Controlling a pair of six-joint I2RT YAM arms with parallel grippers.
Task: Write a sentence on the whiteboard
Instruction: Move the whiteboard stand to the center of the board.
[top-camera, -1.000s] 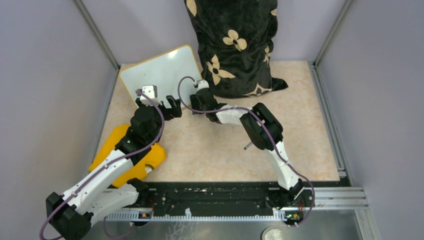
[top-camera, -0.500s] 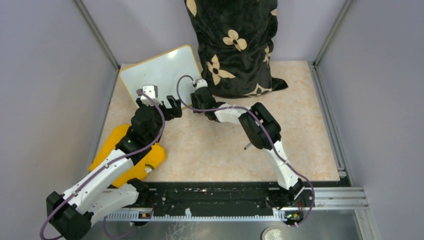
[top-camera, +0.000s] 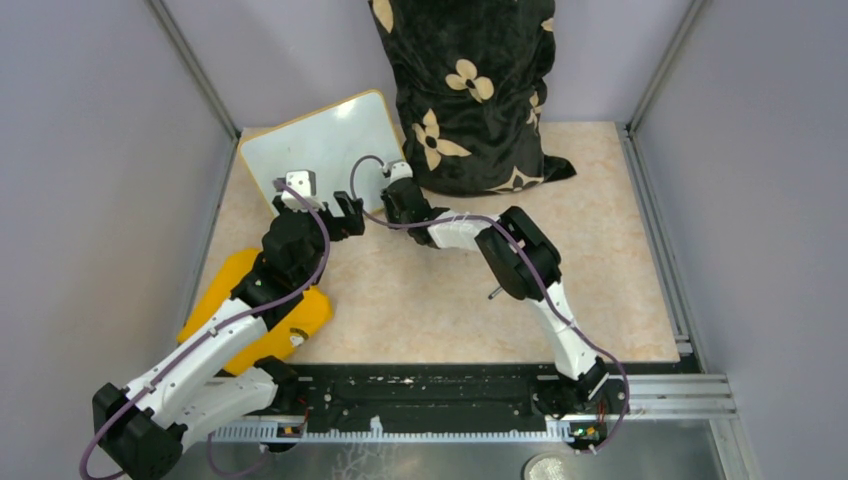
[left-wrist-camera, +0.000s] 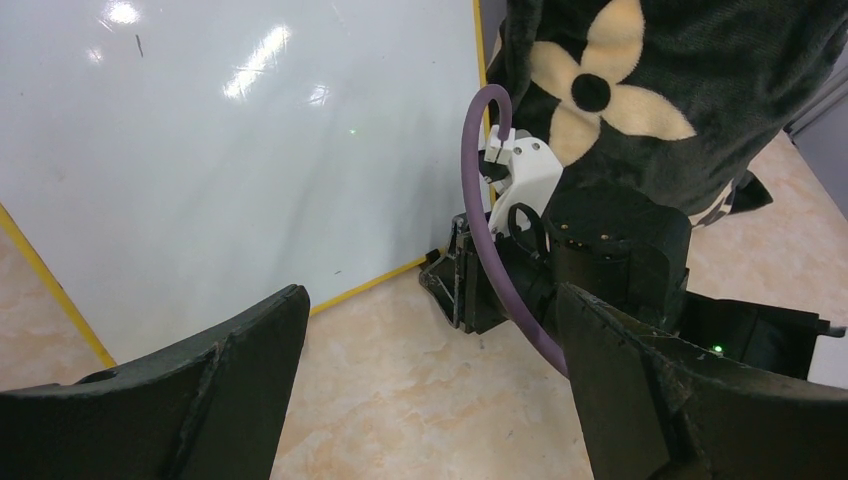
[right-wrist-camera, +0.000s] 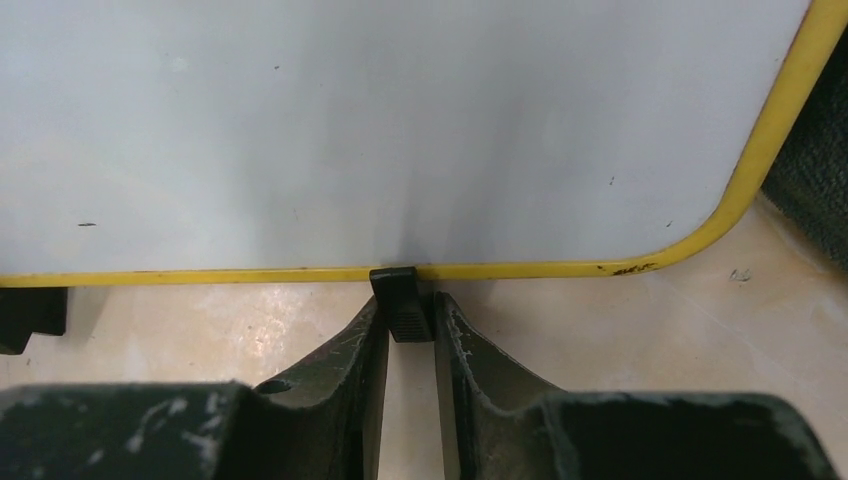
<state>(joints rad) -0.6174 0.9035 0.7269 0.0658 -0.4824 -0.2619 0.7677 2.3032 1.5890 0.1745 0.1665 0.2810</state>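
R gripper (right-wrist-camera: 405, 318) pinching whiteboard (right-wrist-camera: 400, 130) foot (right-wrist-camera: 400, 292), L gripper (left-wrist-camera: 430, 300) wide open

top view looks down from above; both wrist views sit close, facing the whiteboard (top-camera: 315, 140) all three share.

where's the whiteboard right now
In the top view the whiteboard stands tilted at the far left corner of the table, beside the black floral cushion; the right gripper sits at its lower edge, fingers either side of a small black foot.
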